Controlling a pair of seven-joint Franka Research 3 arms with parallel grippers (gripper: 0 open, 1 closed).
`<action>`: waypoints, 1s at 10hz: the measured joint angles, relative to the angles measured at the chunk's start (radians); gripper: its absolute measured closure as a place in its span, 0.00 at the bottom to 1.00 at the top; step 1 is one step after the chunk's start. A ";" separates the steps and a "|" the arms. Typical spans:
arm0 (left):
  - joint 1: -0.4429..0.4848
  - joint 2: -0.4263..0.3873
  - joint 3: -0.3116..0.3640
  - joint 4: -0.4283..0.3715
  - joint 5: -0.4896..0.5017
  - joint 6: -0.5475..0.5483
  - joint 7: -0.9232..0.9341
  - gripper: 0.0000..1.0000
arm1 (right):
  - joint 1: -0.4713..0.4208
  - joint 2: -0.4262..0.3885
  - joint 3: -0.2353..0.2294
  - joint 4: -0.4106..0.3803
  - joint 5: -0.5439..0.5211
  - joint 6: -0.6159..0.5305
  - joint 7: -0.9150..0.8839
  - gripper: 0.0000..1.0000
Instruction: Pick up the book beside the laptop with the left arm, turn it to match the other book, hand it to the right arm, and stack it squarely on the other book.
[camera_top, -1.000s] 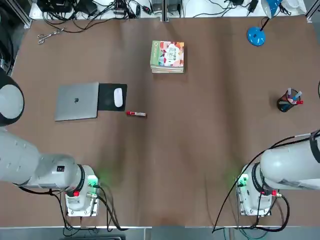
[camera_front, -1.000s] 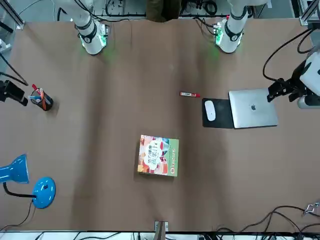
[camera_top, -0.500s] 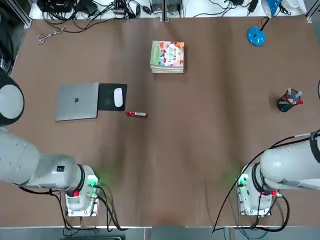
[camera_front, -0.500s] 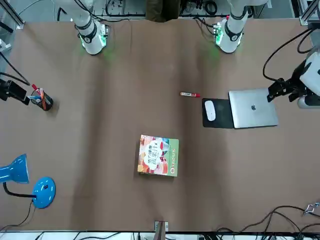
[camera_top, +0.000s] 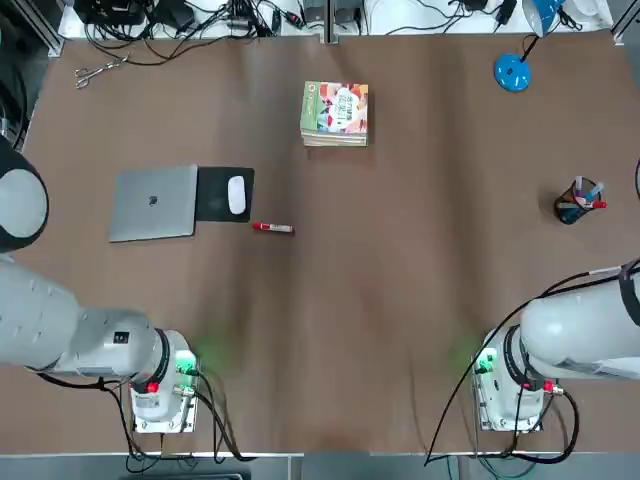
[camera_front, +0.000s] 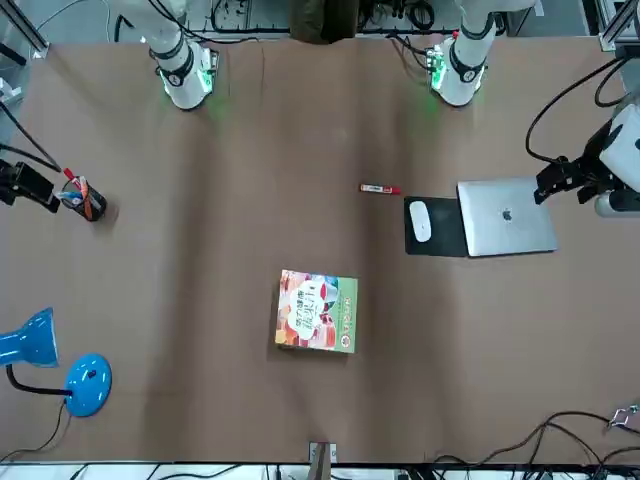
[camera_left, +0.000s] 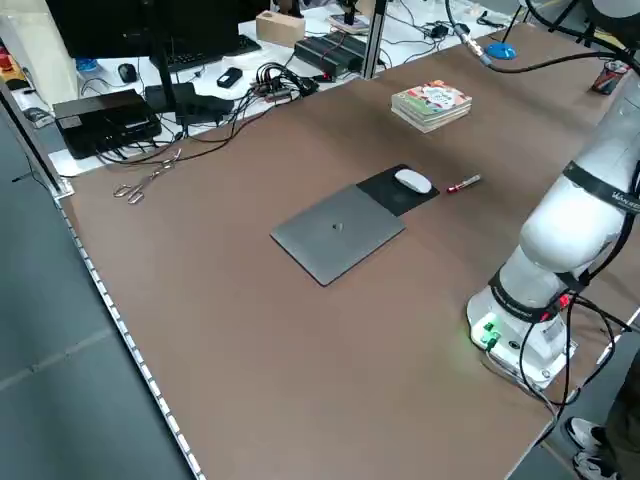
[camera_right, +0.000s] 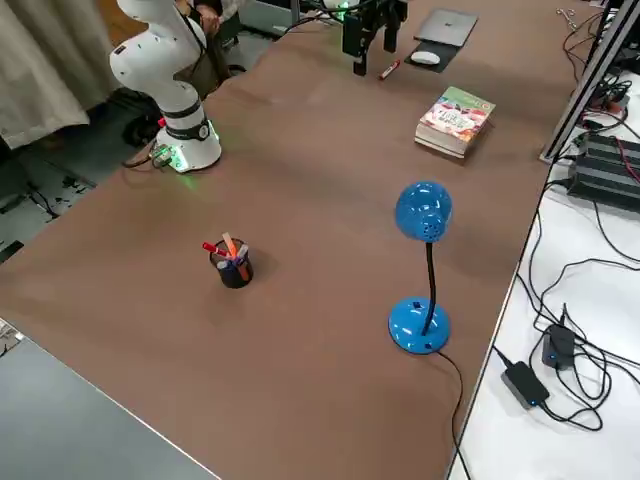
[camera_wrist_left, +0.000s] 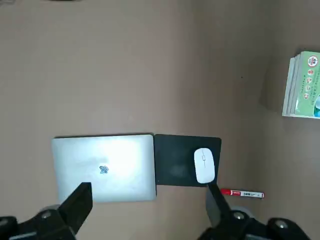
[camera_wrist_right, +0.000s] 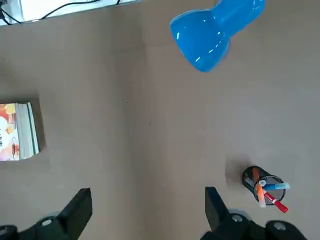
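Note:
The book (camera_top: 335, 112) with the peach-orange cover and green band lies flat on top of a small stack at the far middle of the table, also seen as the book (camera_front: 318, 311). The other book's cover is hidden; only layered page edges show under the top book (camera_wrist_left: 304, 85). The closed silver laptop (camera_top: 154, 202) lies on the left side, well apart from the stack. My left gripper (camera_front: 563, 188) hangs open and empty high beside the laptop (camera_front: 505, 216). My right gripper (camera_front: 30, 188) hangs open and empty high up, well to the left of the pen cup (camera_front: 82, 200).
A black mouse pad (camera_top: 215, 195) with a white mouse (camera_top: 237, 194) adjoins the laptop, and a red marker (camera_top: 272, 228) lies just in front of it. A blue desk lamp (camera_top: 514, 68) stands at the far right. Scissors (camera_top: 98, 70) and cables lie along the far edge.

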 joint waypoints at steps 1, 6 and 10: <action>0.000 0.000 0.000 0.000 0.000 0.000 0.000 0.00 | 0.000 0.000 0.000 0.000 0.000 0.000 0.000 0.00; 0.000 0.000 0.000 0.000 0.000 0.000 0.000 0.00 | 0.016 0.001 0.007 0.000 0.000 0.001 -0.001 0.00; 0.000 0.000 0.000 0.000 0.000 0.000 0.000 0.00 | 0.017 0.004 0.006 0.000 0.000 0.001 -0.001 0.00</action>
